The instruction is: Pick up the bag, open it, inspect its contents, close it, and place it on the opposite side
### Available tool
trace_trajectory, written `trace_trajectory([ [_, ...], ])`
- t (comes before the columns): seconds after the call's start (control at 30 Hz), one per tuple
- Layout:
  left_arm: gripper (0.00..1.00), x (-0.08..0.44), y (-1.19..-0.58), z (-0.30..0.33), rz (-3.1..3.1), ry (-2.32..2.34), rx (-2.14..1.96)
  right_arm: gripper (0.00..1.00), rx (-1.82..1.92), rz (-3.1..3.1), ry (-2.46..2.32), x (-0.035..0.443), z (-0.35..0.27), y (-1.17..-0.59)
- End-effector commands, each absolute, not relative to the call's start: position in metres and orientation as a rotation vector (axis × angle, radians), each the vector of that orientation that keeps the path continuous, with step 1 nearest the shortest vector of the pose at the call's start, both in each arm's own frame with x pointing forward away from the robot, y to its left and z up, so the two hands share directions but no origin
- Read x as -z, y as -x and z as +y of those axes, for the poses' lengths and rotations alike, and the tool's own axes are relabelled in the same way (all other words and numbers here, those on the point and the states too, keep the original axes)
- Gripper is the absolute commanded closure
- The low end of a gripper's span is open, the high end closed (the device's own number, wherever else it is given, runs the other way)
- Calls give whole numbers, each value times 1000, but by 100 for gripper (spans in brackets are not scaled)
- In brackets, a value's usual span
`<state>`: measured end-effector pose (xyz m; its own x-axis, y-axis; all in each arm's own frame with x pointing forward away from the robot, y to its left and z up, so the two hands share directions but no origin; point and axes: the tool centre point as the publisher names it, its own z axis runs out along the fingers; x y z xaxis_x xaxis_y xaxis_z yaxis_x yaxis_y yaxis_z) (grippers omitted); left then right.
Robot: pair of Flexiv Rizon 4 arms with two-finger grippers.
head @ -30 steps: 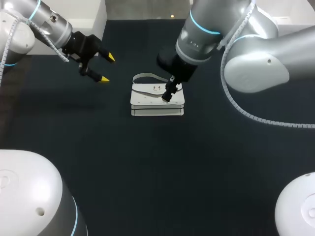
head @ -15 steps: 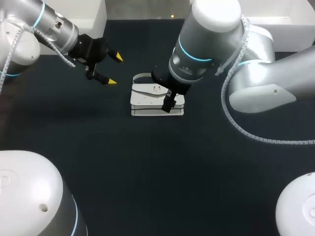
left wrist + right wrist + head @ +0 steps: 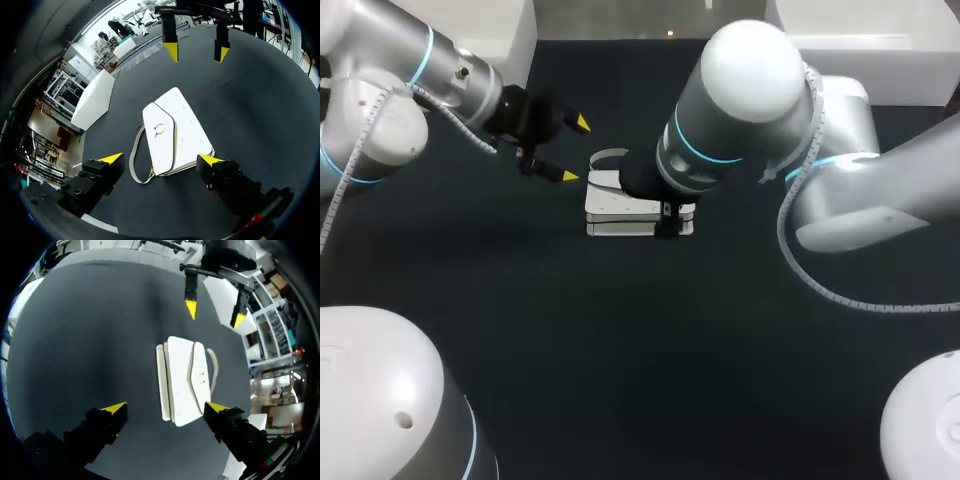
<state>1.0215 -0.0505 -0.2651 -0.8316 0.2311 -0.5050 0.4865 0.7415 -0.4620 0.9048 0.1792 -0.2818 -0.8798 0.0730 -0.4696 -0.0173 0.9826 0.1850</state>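
- My left gripper [image 3: 160, 160] is spread wide and holds nothing. The white bag [image 3: 172, 132] lies below it and a little ahead, in the gap between the two yellow tips, and neither tip touches it.
- My right gripper [image 3: 166, 407] is also spread wide and empty. The bag lies below and ahead of it, between its fingers but nearer one of them. In the head view the arm hides most of that gripper, so I cannot tell how low it hangs over the bag.
- The two grippers face each other across the bag, each ahead of the other with the bag between them.
- The bag lies flat on the dark table [image 3: 620, 350]. Its flap [image 3: 159, 137] is folded down, with the metal clasp [image 3: 160, 130] on top. The strap [image 3: 135, 155] loops out onto the table on the side towards my left gripper, close beside one of its fingers.
- I judge this to be the first step, the approach to pick the bag up. Nothing is lifted, the flap is down, and the opening, the look inside, the closing and the move to the opposite side are all not yet done.
- The next move calls for one gripper to come down and close on something it can grip. The strap loop or a thin edge of the bag looks more likely than the broad flat face.
- The bag looks light, so I expect it may slide on the table if a finger pushes it sideways. The descent should be straight, with the fingers either side of the chosen part.
- Once the bag is held, the other gripper will need clear access to the flap's edge by the clasp.
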Motion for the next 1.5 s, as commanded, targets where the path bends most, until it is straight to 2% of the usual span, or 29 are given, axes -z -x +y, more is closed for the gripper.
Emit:
trace_trajectory([
  [0.03,0,269,-1018,-57,2483,-535,841,0,-256,2568,12,292,177,-901],
  [0.63,0,279,-1024,-87,2431,-572,895,1,-187,2494,117,334,170,-918],
  [0.67,0,280,-1025,-88,2428,-568,901,7,-186,2497,109,335,170,-920],
  [0.8,0,283,-1028,-91,2427,-562,918,21,-203,2491,99,342,167,-928],
  [0.9,0,284,-1029,-94,2432,-562,925,42,-202,2492,93,348,164,-936],
  [1.4,0,285,-1034,-110,2434,-608,959,60,-241,2484,74,363,155,-962],
  [1.5,0,286,-1035,-111,2437,-613,968,67,-244,2481,74,364,155,-966],
])
